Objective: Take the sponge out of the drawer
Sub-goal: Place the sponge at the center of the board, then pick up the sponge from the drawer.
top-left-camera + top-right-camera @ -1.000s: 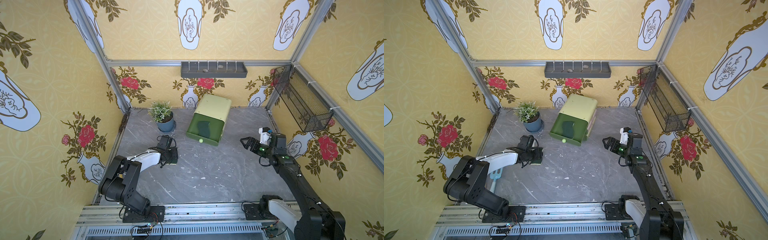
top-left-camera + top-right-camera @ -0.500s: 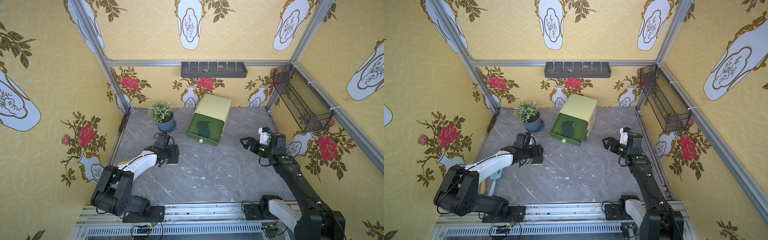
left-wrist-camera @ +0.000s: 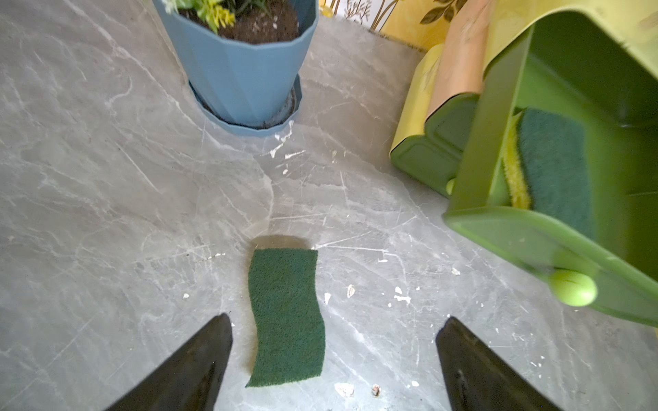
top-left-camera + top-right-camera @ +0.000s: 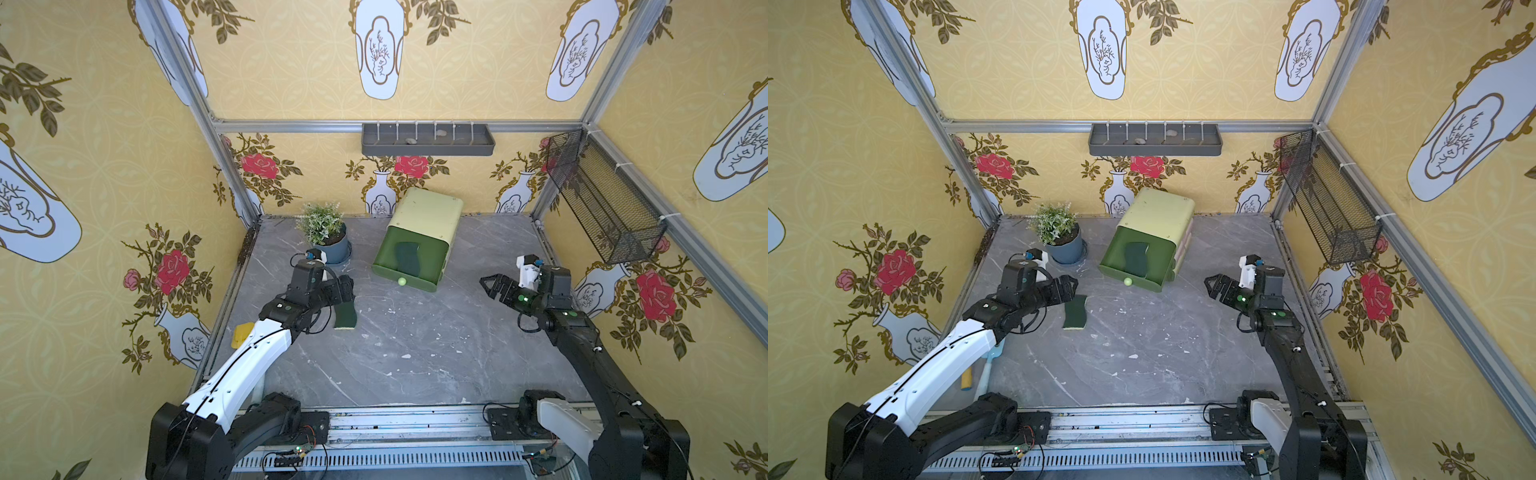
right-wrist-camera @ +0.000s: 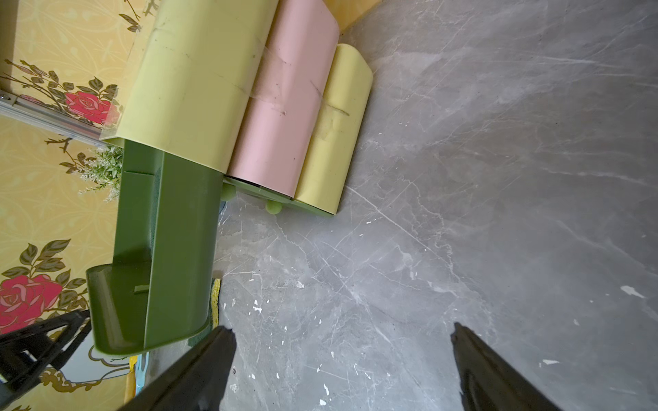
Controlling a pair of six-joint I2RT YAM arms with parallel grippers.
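Sponge (image 3: pixel 286 320) lies loose on the bench (image 4: pixel 415 353) below spread jaws of the left gripper (image 3: pixel 336 318) — right gripper (image 5: pixel 342 327) gapes empty — floral walls (image 4: pixel 291 62).

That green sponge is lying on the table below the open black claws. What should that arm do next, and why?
Probably lift the left gripper up and away. Its jaws stand open well above the sponge, which lies flat on the table, not gripped. A second sponge sits in the open drawer, so that could come next.
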